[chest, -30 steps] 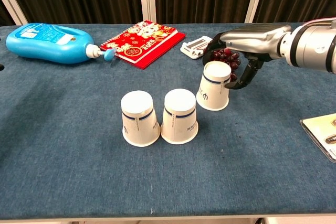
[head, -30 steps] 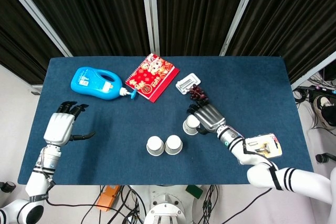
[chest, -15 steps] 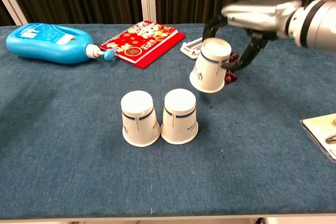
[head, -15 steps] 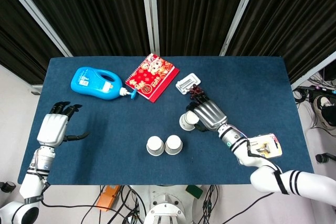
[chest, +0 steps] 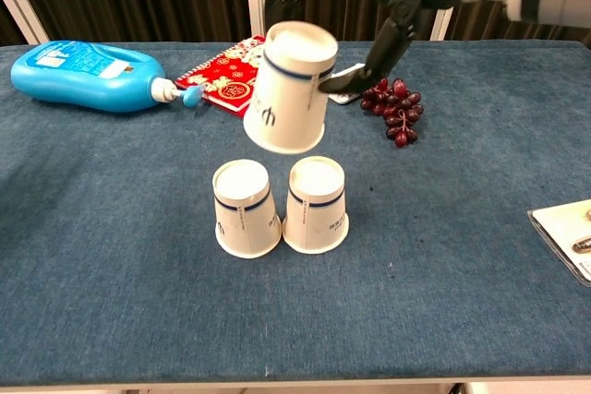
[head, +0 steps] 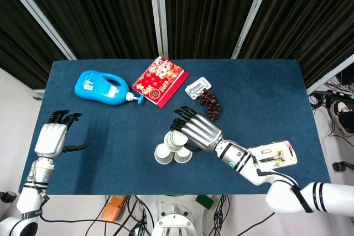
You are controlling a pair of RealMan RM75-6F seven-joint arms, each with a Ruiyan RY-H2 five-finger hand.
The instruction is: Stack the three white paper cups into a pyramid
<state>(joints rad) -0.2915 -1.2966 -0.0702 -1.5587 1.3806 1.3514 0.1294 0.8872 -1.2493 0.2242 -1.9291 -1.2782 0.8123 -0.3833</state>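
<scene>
- Far left, our left hand (head: 51, 139) hovers near the table's left edge, fingers spread, holding nothing – well out of the way.
- Behind it lies the blue plastic detergent bottle (head: 101, 86), on its side, then the red spiral-bound notebook (head: 160, 81); both sit well back from the work.
- Centre front: two white paper cups, upside down and touching, the left base cup (chest: 245, 208) and the right base cup (chest: 316, 204). That's our bottom row.
- Above them, the third white paper cup (chest: 290, 88) hangs in the air, mouth down and tilted, gripped by our right hand (head: 196, 131).
- We judge these cups very light and thin-walled – a hard squeeze would dent them, and a nudge would slide the base pair apart. Best held gently around the side wall, as now.
- The landing spot is narrow: the two upturned bottoms, straddling their seam. The cup wants levelling first.
- To the right, a bunch of dark red grapes (chest: 395, 109) and a small white packet (head: 197, 87) lie behind; open blue cloth surrounds the base cups.
- Far right, a flat carded package (head: 275, 155) rests by the table edge.
</scene>
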